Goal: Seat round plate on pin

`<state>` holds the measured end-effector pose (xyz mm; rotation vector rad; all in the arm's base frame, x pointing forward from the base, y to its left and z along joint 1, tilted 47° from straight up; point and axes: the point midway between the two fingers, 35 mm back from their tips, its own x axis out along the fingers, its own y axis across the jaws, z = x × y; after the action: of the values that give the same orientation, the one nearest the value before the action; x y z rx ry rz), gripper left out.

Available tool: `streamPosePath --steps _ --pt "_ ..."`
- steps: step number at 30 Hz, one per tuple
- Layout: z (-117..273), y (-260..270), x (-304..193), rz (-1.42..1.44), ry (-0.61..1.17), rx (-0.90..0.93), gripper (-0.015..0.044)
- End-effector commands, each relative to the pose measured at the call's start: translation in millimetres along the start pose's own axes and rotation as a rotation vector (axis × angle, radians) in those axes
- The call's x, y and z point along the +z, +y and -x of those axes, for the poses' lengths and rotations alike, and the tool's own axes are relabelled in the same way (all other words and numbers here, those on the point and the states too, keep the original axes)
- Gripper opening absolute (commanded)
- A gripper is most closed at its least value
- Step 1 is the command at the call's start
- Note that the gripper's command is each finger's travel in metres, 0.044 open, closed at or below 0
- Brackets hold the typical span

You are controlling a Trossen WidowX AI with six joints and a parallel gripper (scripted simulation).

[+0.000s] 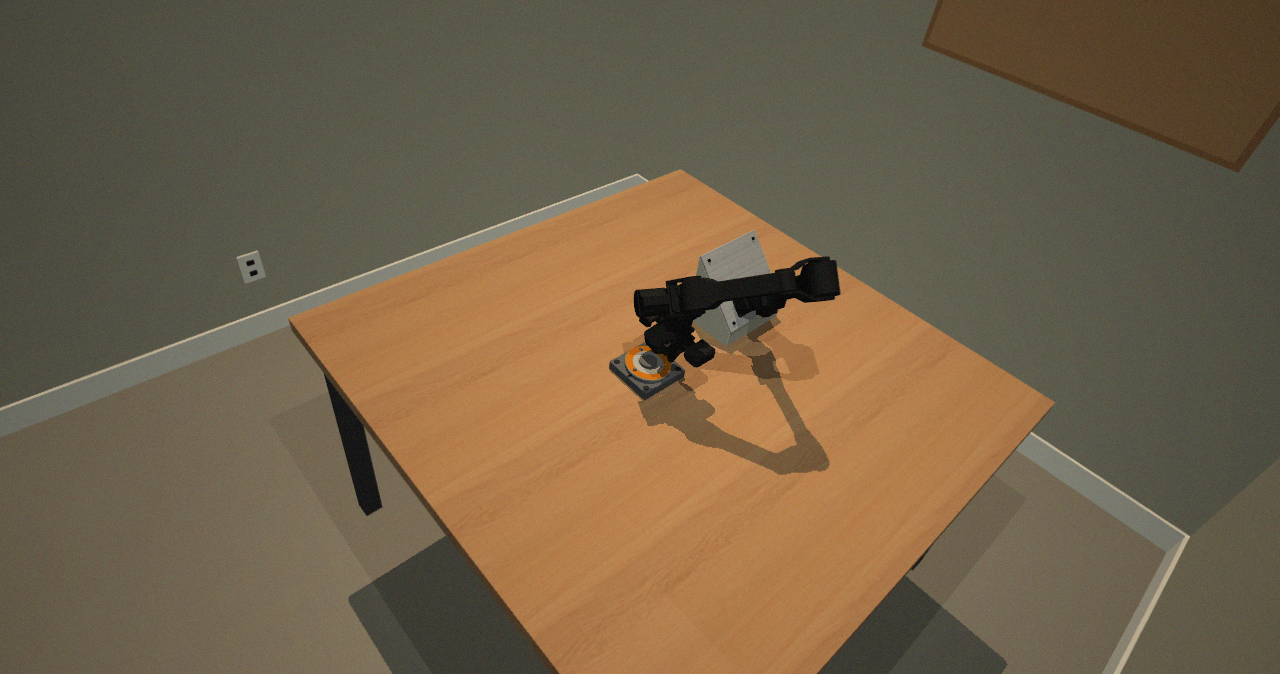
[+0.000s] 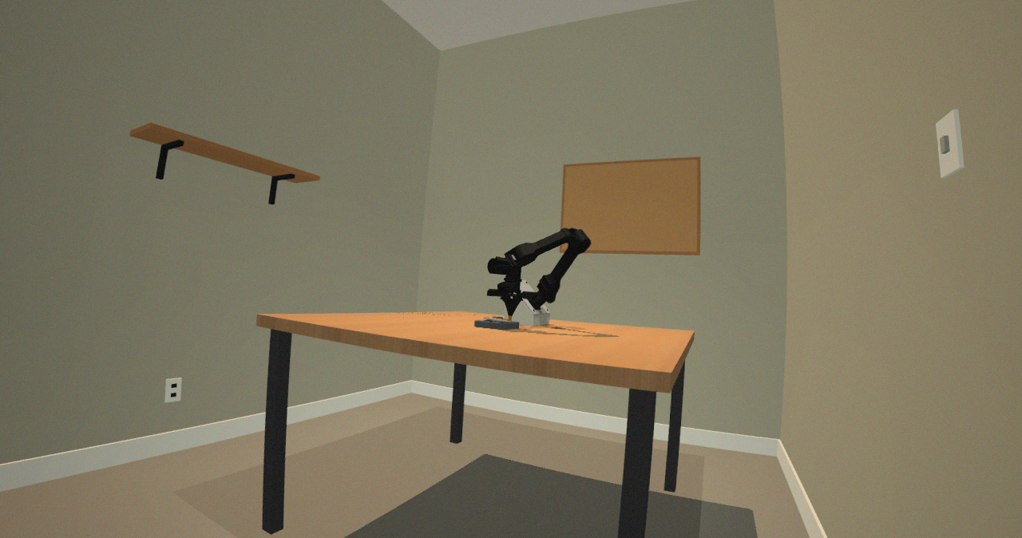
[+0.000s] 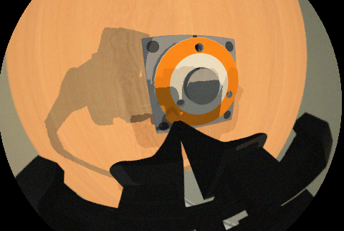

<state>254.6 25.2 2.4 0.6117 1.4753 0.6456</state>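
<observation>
A wooden table (image 1: 554, 455) carries the whole setup, with the black arm (image 1: 742, 289) reaching out from its grey mount (image 1: 729, 267) and bending down toward the left. Just beside the mount on the table top sits the square grey base (image 3: 152, 73), with dark holes at its corners. On it rests the round plate (image 3: 168, 73), an orange ring around a pale inner ring, with the grey post (image 3: 201, 87) rising through its middle. Small holes are spaced around the orange ring, and the wrist view does not let me tell which one belongs to the pin, or whether the plate lies flat. The gripper (image 3: 180, 128) is clenched tight with nothing between its fingers, its joined tips pointing down at the near edge of the plate; whether they touch it cannot be told.
</observation>
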Motion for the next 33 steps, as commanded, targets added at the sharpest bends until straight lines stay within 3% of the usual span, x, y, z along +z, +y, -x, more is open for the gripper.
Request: streamPosePath --steps 1,33 --pt "-3 7 4 0.008 0.003 0.011 0.0000" --pt "-2 20 41 0.010 0.001 0.011 0.0000"
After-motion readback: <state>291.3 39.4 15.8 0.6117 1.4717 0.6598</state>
